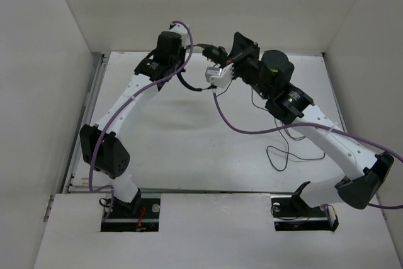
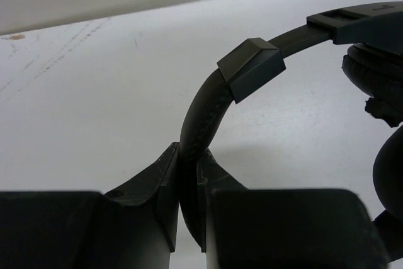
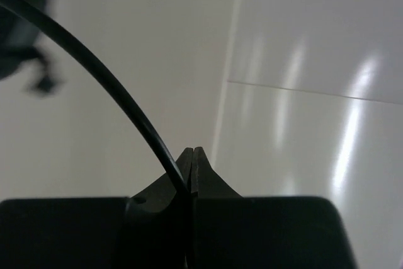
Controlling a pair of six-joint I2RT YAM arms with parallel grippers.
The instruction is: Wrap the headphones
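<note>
White table (image 1: 182,149), three white walls (image 1: 208,4). One set of black over-ear headphones (image 2: 252,67) up at the far end: left gripper (image 2: 189,159) pinching the headband (image 2: 201,114), right gripper (image 3: 191,155) clamped on its single thin black cable (image 3: 107,80).

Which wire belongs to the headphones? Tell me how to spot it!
Look at the white table, then the right arm reaching across it. Under that arm a cable loops on the table and climbs into the right gripper, pinched in its jaws. It is thin and black; the robot cables nearby are thick and purple.
</note>
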